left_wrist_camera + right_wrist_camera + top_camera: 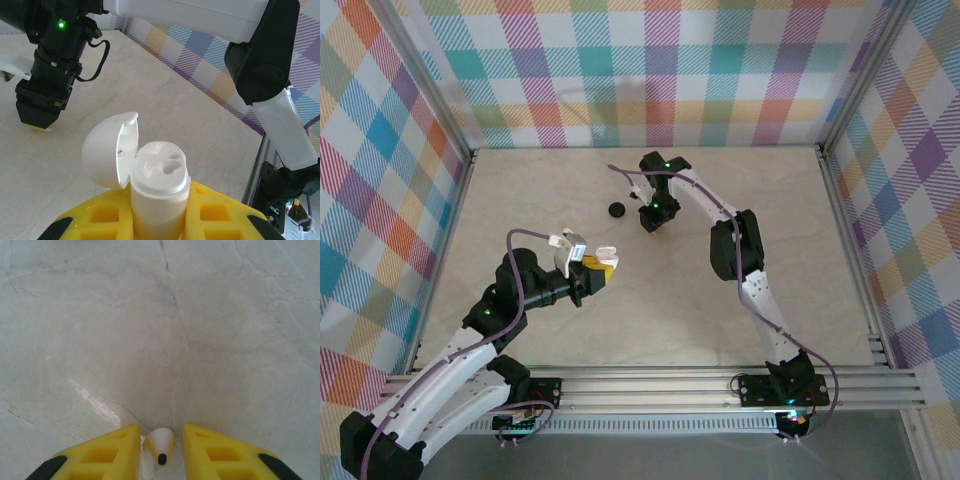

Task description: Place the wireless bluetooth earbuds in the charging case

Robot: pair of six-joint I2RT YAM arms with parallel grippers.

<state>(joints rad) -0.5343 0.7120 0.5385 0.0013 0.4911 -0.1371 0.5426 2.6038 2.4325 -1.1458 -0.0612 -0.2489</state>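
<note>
charging case (159, 200), glossy white, lid (102, 155) open (sockets (175, 159) empty), in left gripper (161, 220)

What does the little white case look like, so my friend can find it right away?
On the left side of the table, find the left gripper with yellow fingers. Pinched upright between them is the charging case, a glossy white pebble with its domed lid flipped open. Two hollows on top set it apart from the flat black disc lying on the table farther back.
</note>
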